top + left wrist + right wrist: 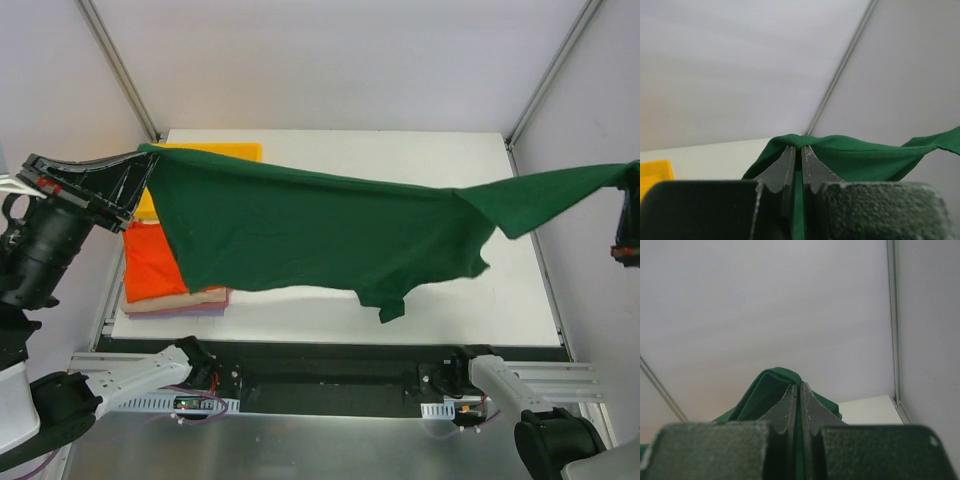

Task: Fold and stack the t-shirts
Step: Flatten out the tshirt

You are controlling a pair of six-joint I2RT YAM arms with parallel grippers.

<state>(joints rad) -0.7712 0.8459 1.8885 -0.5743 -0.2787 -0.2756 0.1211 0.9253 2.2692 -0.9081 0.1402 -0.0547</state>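
1. Currently aloft: dark green t-shirt (320, 230), 1 item, spread in the air above the table (480, 290). Long axis runs left to right, with the left end over the far-left corner and the right end past the table's right edge. Loose cloth sags toward the near side, 1 flap hanging lowest near the middle.
2. Left gripper (801, 148): fingers pinched together on the shirt's left corner.
3. Right gripper (798, 386): fingers clamped on the shirt's right corner.
4. Folded stack, 3 items, under the shirt's left end: orange t-shirt (150, 262) on top, beige t-shirt (190, 298) beneath, pink-lilac t-shirt (190, 311) lowest.
5. Yellow tray (235, 151): far-left of table, partly covered by green cloth.
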